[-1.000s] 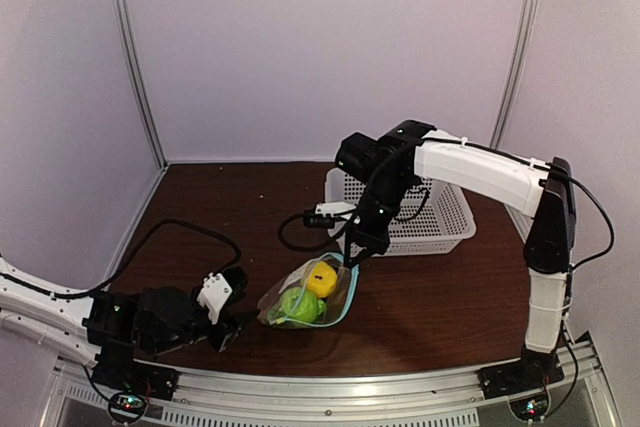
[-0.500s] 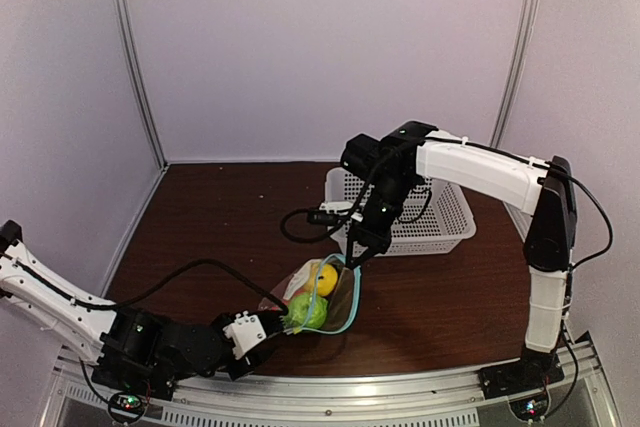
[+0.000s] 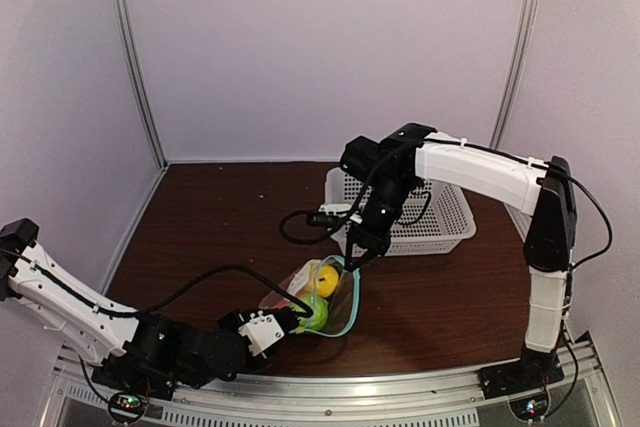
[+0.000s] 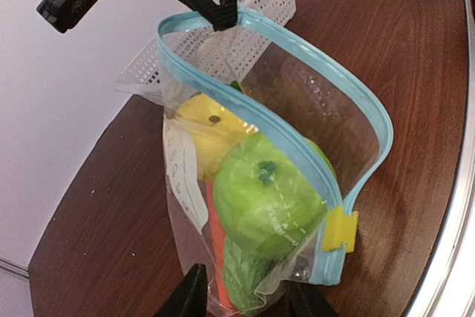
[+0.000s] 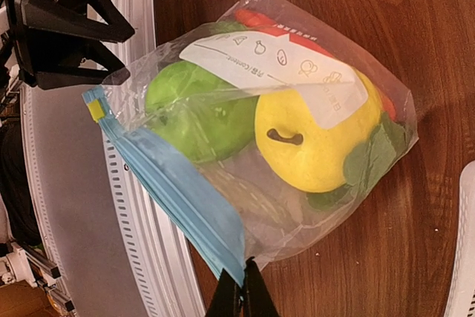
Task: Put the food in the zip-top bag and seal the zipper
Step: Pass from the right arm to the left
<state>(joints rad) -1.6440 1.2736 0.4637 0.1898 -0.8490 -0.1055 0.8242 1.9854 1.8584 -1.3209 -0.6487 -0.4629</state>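
The clear zip-top bag [image 4: 319,109] hangs over the table with its mouth open. My right gripper [image 5: 241,291] is shut on one end of the teal zipper [image 5: 178,191] and holds that end up. Inside lie the green apple [image 4: 271,198], the yellow fruit [image 4: 208,128], the red carrot [image 4: 217,235] and the green oblong vegetable [image 4: 245,280]. A yellow slider [image 4: 340,229] sits at the zipper's low end. My left gripper [image 4: 251,298] is open, and the bag's lower corner lies between its fingers. From above, the left gripper [image 3: 290,322] is at the bag's near side.
A white perforated basket [image 3: 430,217] stands behind the bag at the back right. A black cable [image 3: 300,232] hangs from the right arm near it. The table's metal front rail [image 3: 330,392] runs just in front of my left gripper.
My left arm swung in from the left front to the bag, and its jaws now flank the bag's lower corner, somewhat narrower. The right gripper kept its hold on the zipper end.
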